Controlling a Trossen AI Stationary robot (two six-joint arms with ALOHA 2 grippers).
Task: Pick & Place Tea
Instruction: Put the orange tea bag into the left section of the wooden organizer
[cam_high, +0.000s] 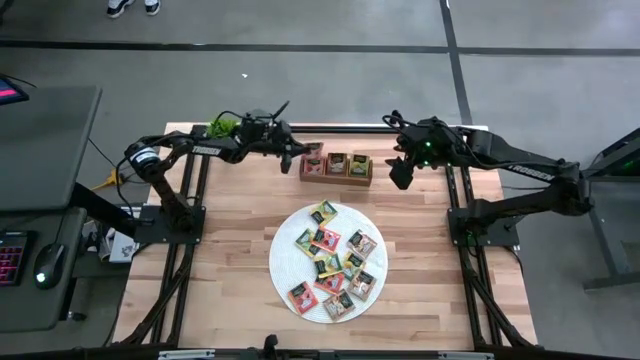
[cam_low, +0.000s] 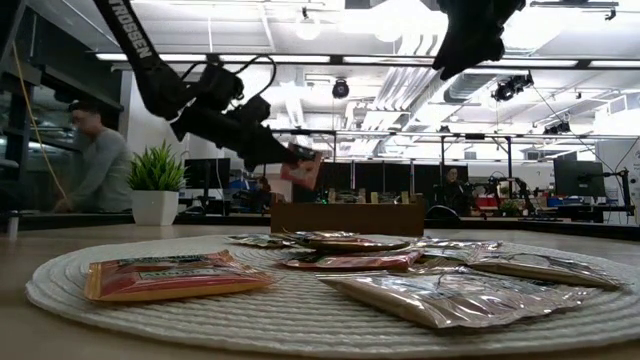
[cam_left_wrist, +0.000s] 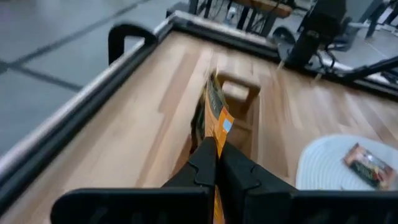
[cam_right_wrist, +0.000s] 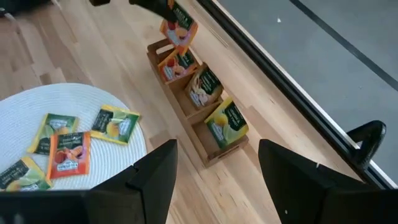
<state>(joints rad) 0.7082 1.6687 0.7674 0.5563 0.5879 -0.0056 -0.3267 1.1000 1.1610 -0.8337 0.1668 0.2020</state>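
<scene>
The left claw (cam_high: 297, 154) is pinching one orange-red tea packet (cam_right_wrist: 177, 28) and is holding it just above the wooden tray (cam_high: 336, 166), over the end compartment nearest the left arm. The right claw (cam_high: 400, 170) is hanging wide open and empty just beside the other end of the tray. Three other tea packets (cam_high: 326, 240) are in the tray, and the rest are lying on the round white woven mat (cam_high: 283, 262) on the counter (cam_high: 230, 260), near the tray.
</scene>
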